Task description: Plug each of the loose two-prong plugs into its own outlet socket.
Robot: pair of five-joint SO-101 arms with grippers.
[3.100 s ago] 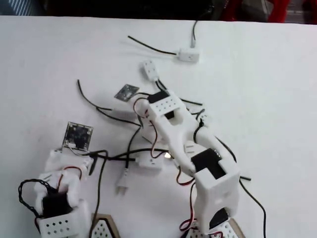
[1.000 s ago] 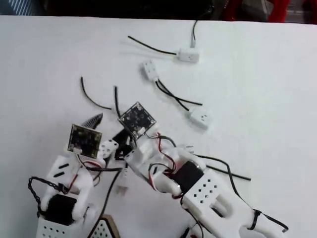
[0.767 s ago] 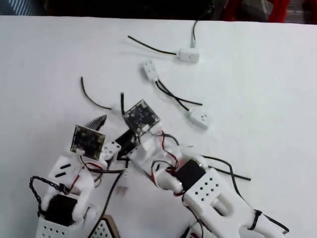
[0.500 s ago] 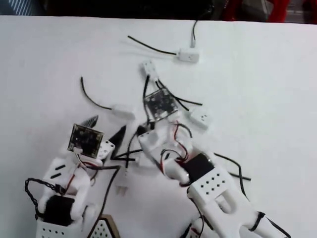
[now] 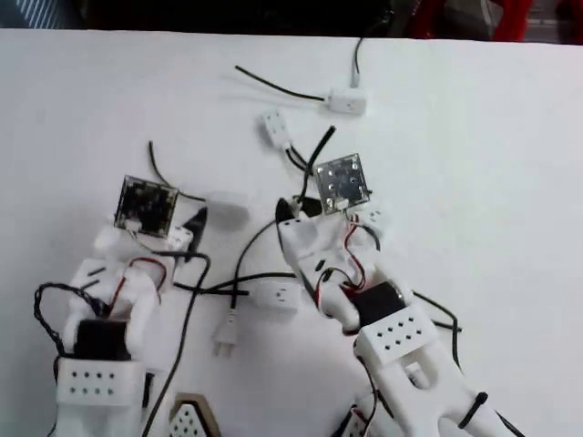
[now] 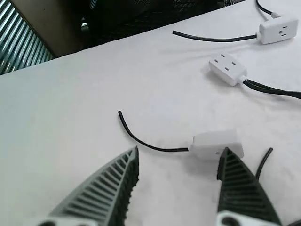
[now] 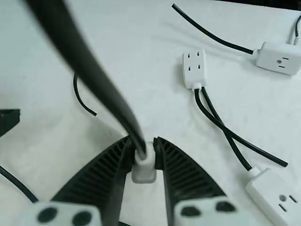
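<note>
Right gripper [image 7: 143, 150] clamps a plug [image 7: 143, 172]. Left gripper [image 6: 180, 151] stands released, a white connector [image 6: 216, 145] lying just beyond one fingertip.

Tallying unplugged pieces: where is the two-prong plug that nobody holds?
In the high view, the two-prong plug lies on the table between the left arm and right arm, near their bases, beside a white outlet socket.

A high camera looks down on the white surface [image 5: 492, 182]. Wrist cameras ride behind my left end effector [image 6: 179, 153] and right end effector [image 7: 142, 140], sharing the white rectangular outlet block [image 6: 227, 68].
</note>
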